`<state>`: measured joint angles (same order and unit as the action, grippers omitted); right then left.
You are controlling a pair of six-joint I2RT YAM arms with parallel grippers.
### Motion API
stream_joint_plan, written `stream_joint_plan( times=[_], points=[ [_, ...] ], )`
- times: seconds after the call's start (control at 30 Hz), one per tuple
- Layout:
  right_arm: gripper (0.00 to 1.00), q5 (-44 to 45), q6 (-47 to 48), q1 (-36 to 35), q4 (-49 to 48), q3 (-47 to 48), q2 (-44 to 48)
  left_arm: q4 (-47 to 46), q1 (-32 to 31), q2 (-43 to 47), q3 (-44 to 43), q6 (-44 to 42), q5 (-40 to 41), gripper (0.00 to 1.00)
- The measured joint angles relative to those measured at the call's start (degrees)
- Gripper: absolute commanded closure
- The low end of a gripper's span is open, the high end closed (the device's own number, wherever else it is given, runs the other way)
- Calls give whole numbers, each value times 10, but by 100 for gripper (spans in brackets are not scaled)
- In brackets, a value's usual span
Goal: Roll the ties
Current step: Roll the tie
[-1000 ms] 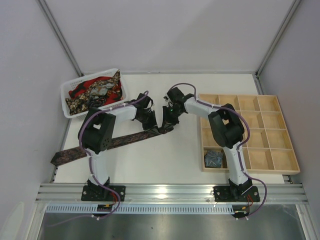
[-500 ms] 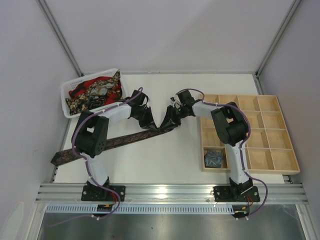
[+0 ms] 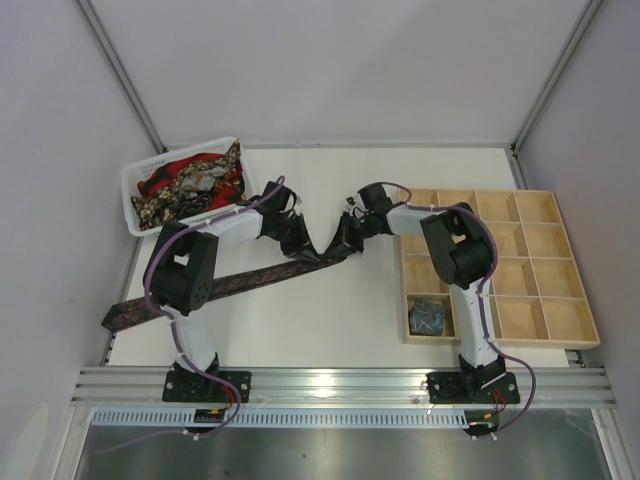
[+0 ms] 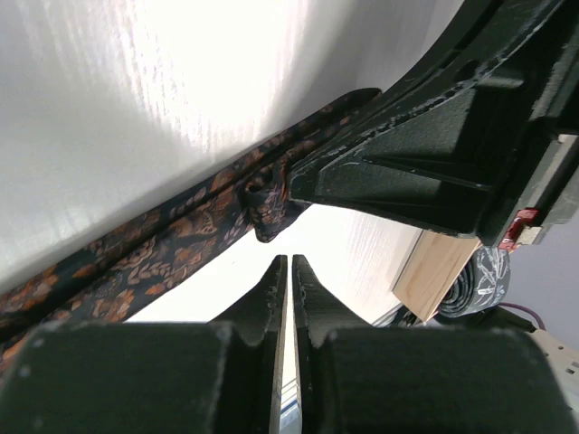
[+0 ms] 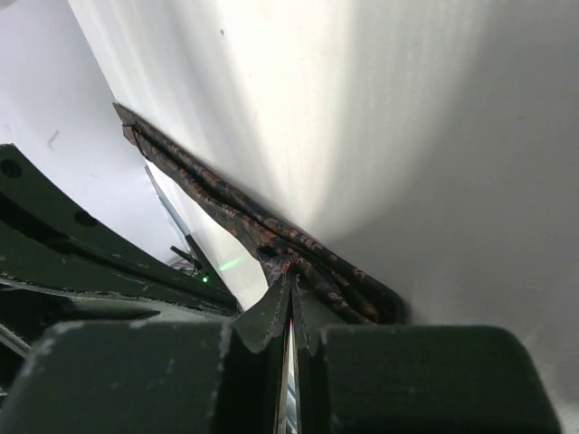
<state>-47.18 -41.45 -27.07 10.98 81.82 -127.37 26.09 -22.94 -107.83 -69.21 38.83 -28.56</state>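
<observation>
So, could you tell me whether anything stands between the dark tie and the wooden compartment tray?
Nothing visible does. Only bare table lies between the dark tie and the wooden tray; the right tool, pinching the tie's end, and its arm reach over that gap.

Legible text: none was found in any view.
tie (image 4: pixel 172 240): floral weave only; no lettering was read.
white basket (image 3: pixel 127 195): nothing could be read at this size.
wooden tray (image 3: pixel 520 339): no marking was legible.
</observation>
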Motion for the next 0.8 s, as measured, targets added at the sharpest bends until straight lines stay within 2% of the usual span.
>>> stream_joint_plan(
  times=[0.17,0.47,0.63,0.8],
  points=[
    [99,2,-4,2,3,1,-1,-25,0,-9,0,17,-9,92],
    [97,2,-8,2,12,6,-1,-38,0,-51,0,22,-12,92],
    [90,9,11,2,56,38,-1,-39,4,-55,0,21,-16,92],
    [73,54,49,2,135,97,5,-38,15,-55,0,16,-17,92]
  ],
)
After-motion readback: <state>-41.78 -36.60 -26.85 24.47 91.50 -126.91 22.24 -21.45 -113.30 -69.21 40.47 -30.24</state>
